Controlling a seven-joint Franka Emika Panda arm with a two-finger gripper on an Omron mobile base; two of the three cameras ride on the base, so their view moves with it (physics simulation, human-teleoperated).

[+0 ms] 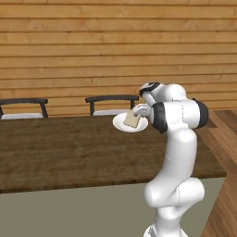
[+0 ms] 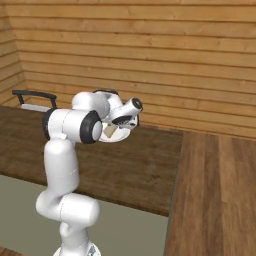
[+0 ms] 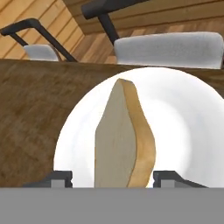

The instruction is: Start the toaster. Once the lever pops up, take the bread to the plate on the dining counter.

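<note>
The tan bread [image 3: 124,140] stands on its edge over the white plate [image 3: 183,118], which rests on the dark wood dining counter [image 3: 35,109]. My gripper [image 3: 114,177] is open, with one fingertip on each side of the slice and a gap to the left one. From the left base view the bread [image 1: 132,120] leans on the plate [image 1: 119,124] near the counter's [image 1: 69,148] far edge, with the gripper [image 1: 139,111] just above it. In the right base view my arm covers only part of the plate [image 2: 119,138]. The toaster is out of view.
Two dark-framed chairs with grey seats [image 1: 23,107] [image 1: 110,104] stand behind the counter against the wood-plank wall. The counter's right end [image 1: 217,171] meets a wooden floor [image 2: 220,190]. Its grey-olive front [image 1: 69,213] faces me.
</note>
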